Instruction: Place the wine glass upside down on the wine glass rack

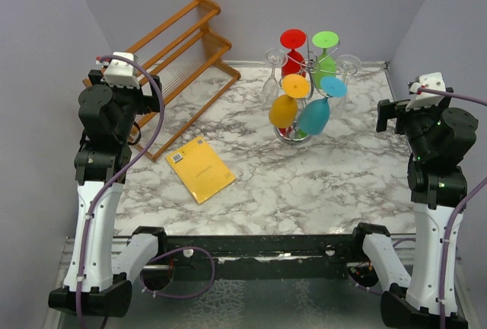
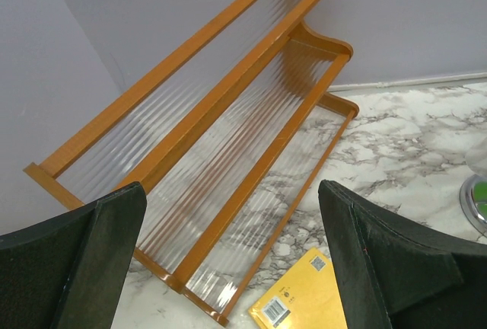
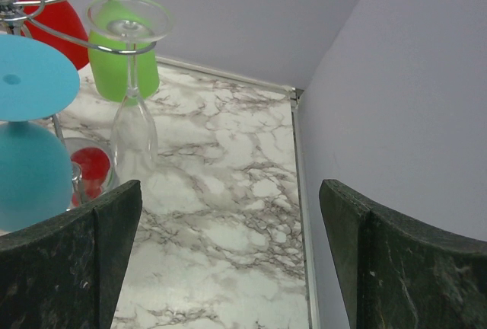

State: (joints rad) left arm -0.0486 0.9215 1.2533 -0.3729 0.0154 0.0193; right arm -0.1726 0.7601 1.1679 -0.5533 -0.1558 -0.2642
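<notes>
**Item:** wine glass (image 3: 132, 116), clear, thin-walled.
**Loc.:** hanging foot-up, bowl-down off a scroll arm of the wine glass rack (image 1: 292, 136), toward back of table, right of middle (image 1: 319, 184), just beside green glass (image 3: 122, 70). Five other glasses are sharing the rack, and I'm not telling which one the task means.
**Handling (est.):** I'm judging it light, rigid, slick and brittle, with the rim and stem weakest. I'm rating the stem, approx. mid-length, as the best hold, w/ gentle squeeze and no twisting against the wire.
**Claws:** I'm keeping left claw (image 2: 232, 257) released, nothing between the pads, facing wooden rack (image 2: 228, 116). Right claw (image 3: 228, 257) is likewise gaping, gripping nothing, well apart from the glass.
</notes>
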